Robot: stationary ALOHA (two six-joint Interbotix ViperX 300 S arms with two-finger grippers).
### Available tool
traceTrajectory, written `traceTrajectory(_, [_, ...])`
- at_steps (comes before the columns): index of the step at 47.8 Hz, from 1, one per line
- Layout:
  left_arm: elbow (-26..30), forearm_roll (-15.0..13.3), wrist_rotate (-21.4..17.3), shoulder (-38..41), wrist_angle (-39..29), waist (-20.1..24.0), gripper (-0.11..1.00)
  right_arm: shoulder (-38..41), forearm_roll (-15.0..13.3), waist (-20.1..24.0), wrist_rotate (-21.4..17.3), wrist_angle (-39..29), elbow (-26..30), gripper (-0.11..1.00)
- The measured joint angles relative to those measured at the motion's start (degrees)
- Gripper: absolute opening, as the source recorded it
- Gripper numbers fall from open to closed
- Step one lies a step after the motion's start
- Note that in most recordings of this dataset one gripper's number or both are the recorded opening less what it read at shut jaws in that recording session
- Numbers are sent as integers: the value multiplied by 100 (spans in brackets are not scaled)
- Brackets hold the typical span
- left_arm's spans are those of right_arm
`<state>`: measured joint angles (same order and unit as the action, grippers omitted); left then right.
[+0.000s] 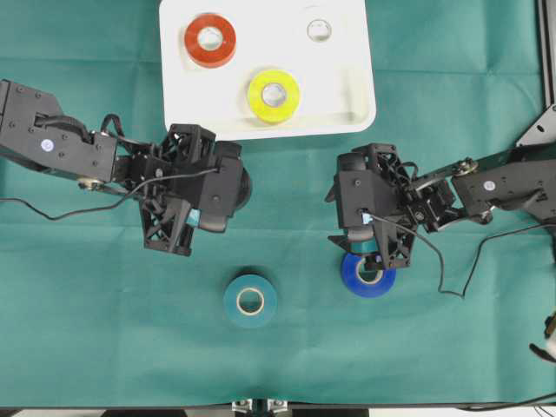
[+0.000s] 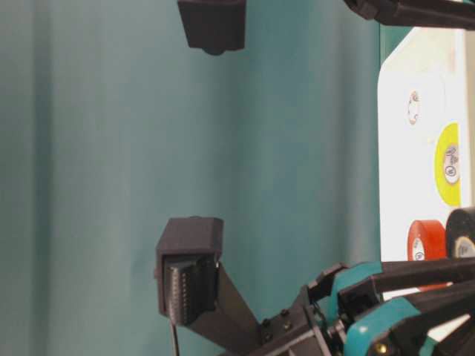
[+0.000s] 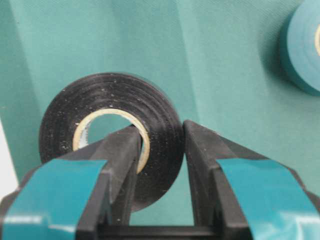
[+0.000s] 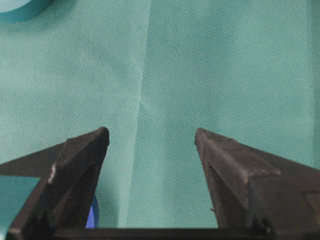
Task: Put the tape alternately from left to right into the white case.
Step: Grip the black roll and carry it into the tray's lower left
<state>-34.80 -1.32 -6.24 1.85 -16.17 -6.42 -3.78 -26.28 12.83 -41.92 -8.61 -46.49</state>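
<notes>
Green cloth covers the tabletop (image 1: 87, 330), and at its far edge the white case (image 1: 347, 95) already holds three rolls: orange-red (image 1: 210, 40), white (image 1: 319, 29) and yellow (image 1: 274, 95). Left arm's jaws are clamped on the black roll (image 3: 110, 145), through its core, just short of the case. Right arm's jaws gape empty above the blue roll (image 1: 368, 274), while the teal roll (image 1: 250, 300) lies near the front edge, so three remain.

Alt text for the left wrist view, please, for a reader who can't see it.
The left gripper is shut on a black tape roll, one finger through its pale cardboard core and the other outside the wall, above a green cloth. A teal roll is cut off at the upper right, and a sliver of white shows at the left edge.
</notes>
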Motion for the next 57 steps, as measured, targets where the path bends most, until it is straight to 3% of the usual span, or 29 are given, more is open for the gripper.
traceTrajectory(10, [-18,0,-185,0,0,352,-5,0,0,0,0,0,-9,79])
traceTrajectory(32, [-44,0,-1178,0,9,1292,-5,-9,0,-9,0,70,0,79])
traceTrajectory(44, [-79,0,-1327,114,44,1767,-5,0,0,0,0,88,0,79])
traceTrajectory(57, [-79,0,-1327,290,79,1881,-5,0,0,0,0,88,0,79])
